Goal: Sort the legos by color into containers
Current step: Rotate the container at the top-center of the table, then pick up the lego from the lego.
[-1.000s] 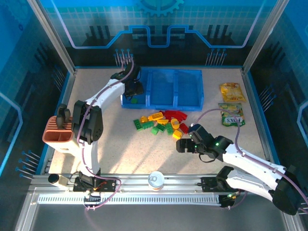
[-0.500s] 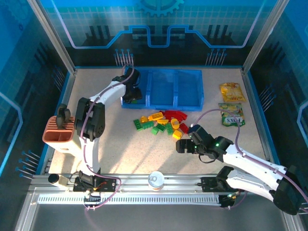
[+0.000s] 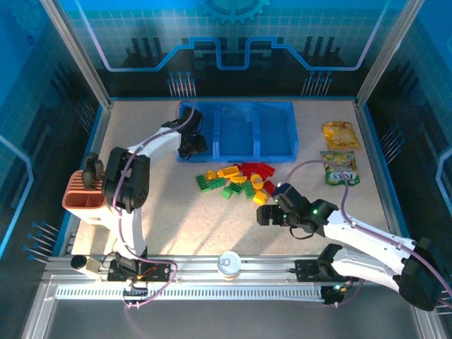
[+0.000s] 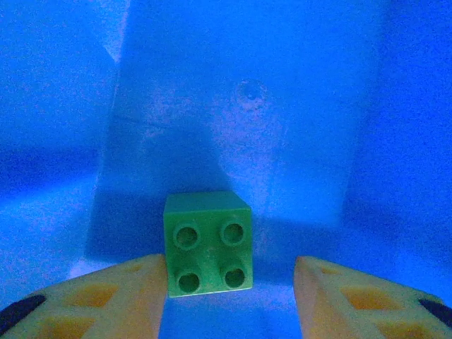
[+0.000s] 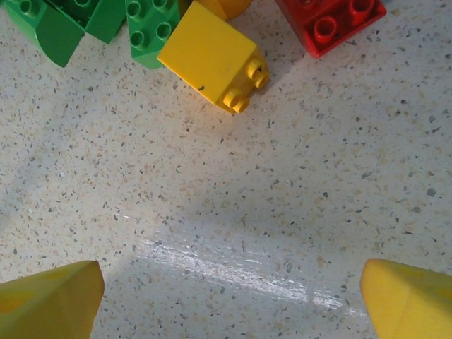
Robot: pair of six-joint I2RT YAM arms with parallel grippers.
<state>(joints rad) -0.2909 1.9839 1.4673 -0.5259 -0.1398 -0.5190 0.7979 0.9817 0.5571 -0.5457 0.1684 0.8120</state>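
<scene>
Fingers [image 4: 106, 296] of left end effector [image 3: 192, 145] stood spread, 1 green lego [image 4: 207, 244] lying between their tips on left container [image 3: 206, 121] floor. Right end effector [image 5: 229, 282] hung spread above desk [image 5: 282, 176], near yellow lego [image 5: 212, 60] at pile [image 3: 236, 180] edge.

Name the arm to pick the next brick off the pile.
Right. The right gripper, open, hovers near the yellow brick at the pile's edge; the left gripper is off at the tray, over a green brick.

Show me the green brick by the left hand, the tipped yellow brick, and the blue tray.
green brick [image 4: 208, 253]: left wrist view, studded top face.
yellow brick [image 5: 207, 55]: right wrist view, smooth side face.
blue tray [image 3: 272, 157]: top view, front wall.
</scene>
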